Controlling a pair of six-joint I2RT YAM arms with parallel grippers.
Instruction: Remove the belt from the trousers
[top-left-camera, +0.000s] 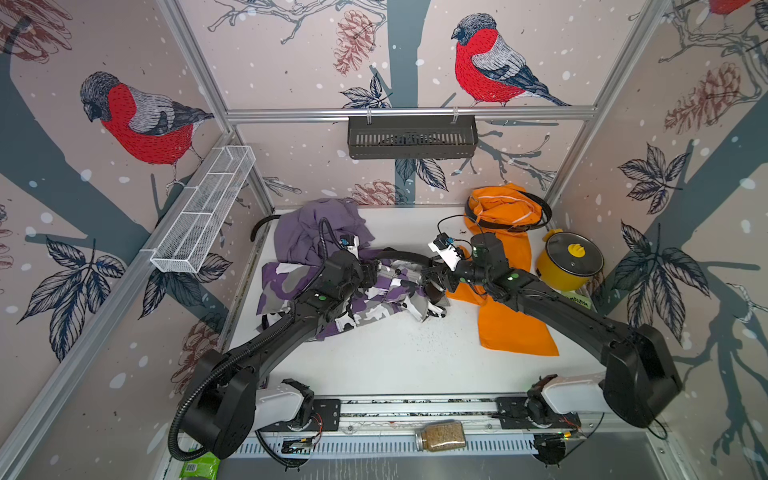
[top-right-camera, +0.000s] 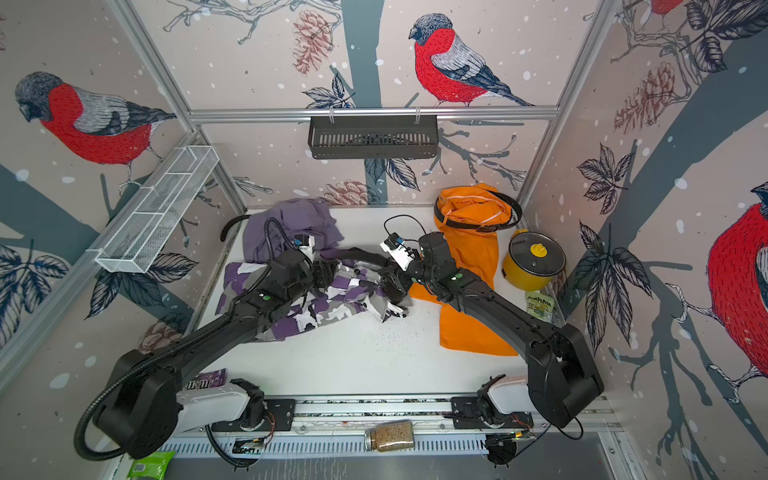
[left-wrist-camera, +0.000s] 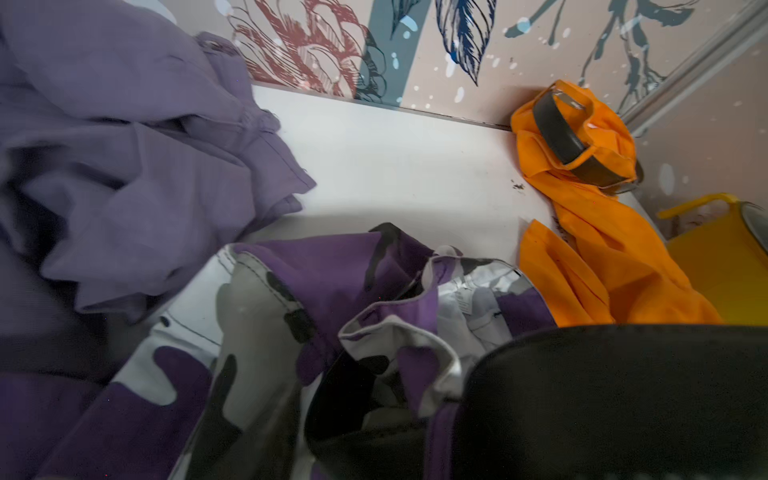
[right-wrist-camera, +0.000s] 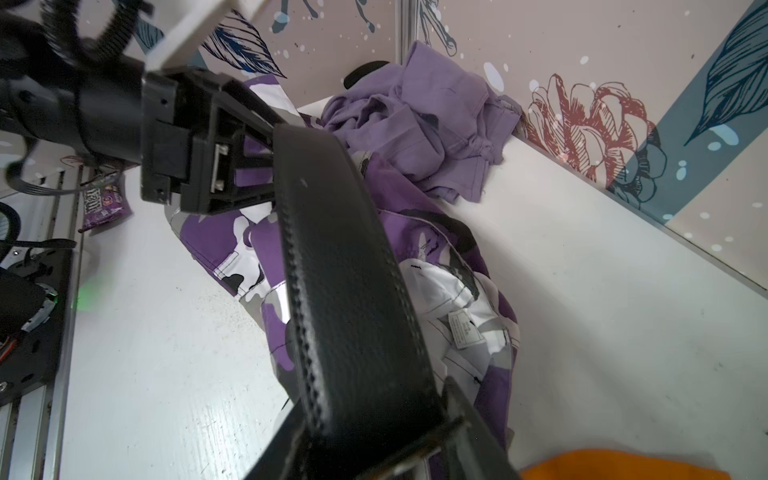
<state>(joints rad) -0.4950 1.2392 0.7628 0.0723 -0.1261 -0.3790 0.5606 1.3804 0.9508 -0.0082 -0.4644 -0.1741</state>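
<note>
Black stitched leather belt (right-wrist-camera: 345, 270) spans a short, low arc between two robot arms, over a pair of purple, white, grey and black camouflage trousers (top-left-camera: 374, 301). These trousers lie crumpled in the middle of a white surface (top-left-camera: 395, 365), waistband open and towards the right arm.

The right hand (top-left-camera: 434, 282) is clamped on the belt. In the right wrist view the strap runs straight down between its fingers (right-wrist-camera: 461, 419).

The left hand (top-left-camera: 372, 269) sits at the other end of the visible strap with its jaws spread apart. In the right wrist view its fingertips reach the belt's edge without pinching it. Whether any of the belt is threaded through the trouser loops cannot be told.

Plain lilac trousers (top-left-camera: 307, 228) are heaped at the rear left of the surface, touching the camouflage pair.

Bright orange trousers (top-left-camera: 511, 328) lie along the right side, from the rear corner towards the front, and the right arm passes over them. Their bunched waist at the back carries a second dark belt (top-left-camera: 540, 214), looped around it.

A yellow pot (top-left-camera: 569, 262) with a glass lid stands just beside the orange trousers, against the right wall.

A jar (top-left-camera: 440, 435) of brownish grains lies on its side on the front rail, between the two arm bases.
</note>
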